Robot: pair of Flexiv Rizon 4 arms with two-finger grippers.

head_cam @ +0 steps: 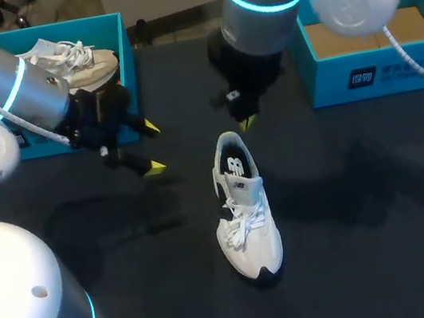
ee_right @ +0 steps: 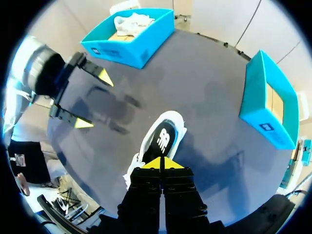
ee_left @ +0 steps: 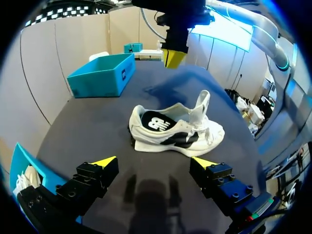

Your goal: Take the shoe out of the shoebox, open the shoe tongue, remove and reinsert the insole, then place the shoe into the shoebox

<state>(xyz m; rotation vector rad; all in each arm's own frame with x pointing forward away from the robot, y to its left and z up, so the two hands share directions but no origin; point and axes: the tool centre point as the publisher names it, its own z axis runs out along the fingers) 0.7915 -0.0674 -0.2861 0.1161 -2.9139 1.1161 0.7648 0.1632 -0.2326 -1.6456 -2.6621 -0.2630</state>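
Note:
A white shoe [head_cam: 244,210] with black trim stands on the dark table, toe toward the front edge, its tongue raised and the dark insole [head_cam: 234,165] showing in the heel opening. My right gripper [head_cam: 245,122] hangs shut just above and behind the heel, holding nothing; in its own view its joined tips [ee_right: 161,163] are over the shoe [ee_right: 158,144]. My left gripper [head_cam: 152,147] stands open to the left of the shoe, empty. Its own view shows the shoe [ee_left: 175,129] lying ahead of the spread fingers [ee_left: 106,162], with the right gripper [ee_left: 174,57] beyond.
A blue shoebox [head_cam: 120,40] at the back left holds another white shoe [head_cam: 75,61]. A second blue shoebox [head_cam: 360,75] with a cardboard-coloured bottom stands at the back right. Bare dark table surrounds the shoe.

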